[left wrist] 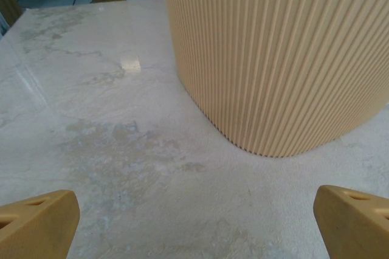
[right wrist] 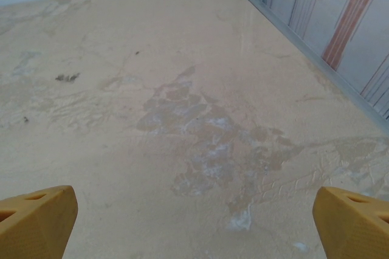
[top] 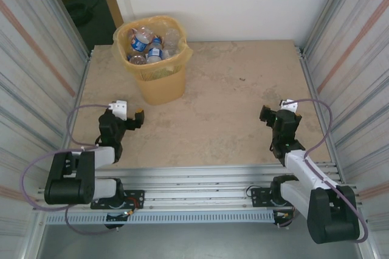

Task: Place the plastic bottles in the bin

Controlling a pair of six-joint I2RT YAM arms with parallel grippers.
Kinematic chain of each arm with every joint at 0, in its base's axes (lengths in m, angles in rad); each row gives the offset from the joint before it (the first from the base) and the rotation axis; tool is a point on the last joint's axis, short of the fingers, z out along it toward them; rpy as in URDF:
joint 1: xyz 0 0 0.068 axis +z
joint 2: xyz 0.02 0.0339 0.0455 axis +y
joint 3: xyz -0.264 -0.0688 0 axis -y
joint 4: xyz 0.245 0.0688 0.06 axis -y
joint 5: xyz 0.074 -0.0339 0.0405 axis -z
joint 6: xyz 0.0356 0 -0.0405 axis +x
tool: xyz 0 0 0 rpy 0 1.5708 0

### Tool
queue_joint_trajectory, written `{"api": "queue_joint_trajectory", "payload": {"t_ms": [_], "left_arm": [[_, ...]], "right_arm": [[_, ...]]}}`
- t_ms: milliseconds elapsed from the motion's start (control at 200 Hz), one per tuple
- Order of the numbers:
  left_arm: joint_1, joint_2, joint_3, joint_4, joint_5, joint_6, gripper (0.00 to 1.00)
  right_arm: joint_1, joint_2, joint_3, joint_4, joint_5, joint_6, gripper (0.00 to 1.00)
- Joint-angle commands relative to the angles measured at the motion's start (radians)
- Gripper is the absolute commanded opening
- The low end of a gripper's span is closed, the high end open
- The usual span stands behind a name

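The yellow-orange bin point(top: 161, 84) stands at the back left of the table, lined with a yellowish bag. Several plastic bottles point(top: 146, 47), clear ones with blue labels and caps, lie inside it. My left gripper point(top: 129, 113) is above the table near the front left, just short of the bin, and is open. In the left wrist view the bin's ribbed wall point(left wrist: 273, 58) rises close ahead, and the left gripper point(left wrist: 194, 225) has only bare table between its yellow fingertips point(left wrist: 37, 222). Over the front right, my right gripper point(top: 278, 111) is open, with nothing between the fingers point(right wrist: 355, 219).
The beige stone table point(top: 225, 101) carries a stained patch point(right wrist: 206, 131) ahead of the right gripper. Corrugated metal walls point(top: 349, 46) close in both sides, with a white wall behind. An aluminium rail point(top: 200, 177) runs along the near edge by the arm bases.
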Motion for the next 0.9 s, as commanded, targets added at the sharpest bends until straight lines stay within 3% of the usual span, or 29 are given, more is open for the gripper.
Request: {"api": "queue_joint_trajectory", "payload": {"t_ms": [0,170,260,381,897], "left_arm": [[0.003,0.063,0.01,0.133,0.023,0.004,0.99],[-0.004,0.186,0.058,0.176,0.003,0.009,0.99],[-0.008,0.164,0.128,0.003,0.031,0.023,0.99],[0.035,0.181,0.183,-0.079,0.123,0.006,0.99],[0.039,0.183,0.179,-0.07,0.127,0.004,0.99]], "right_arm": [[-0.025,0.02,-0.002,0.072,-0.024,-0.018,0.98],[-0.053,0.075,-0.006,0.121,-0.051,-0.014,0.98],[-0.059,0.114,-0.007,0.155,-0.062,-0.019,0.98],[-0.065,0.196,-0.009,0.239,-0.092,-0.033,0.98],[-0.143,0.511,0.014,0.58,-0.272,-0.079,0.98]]}}
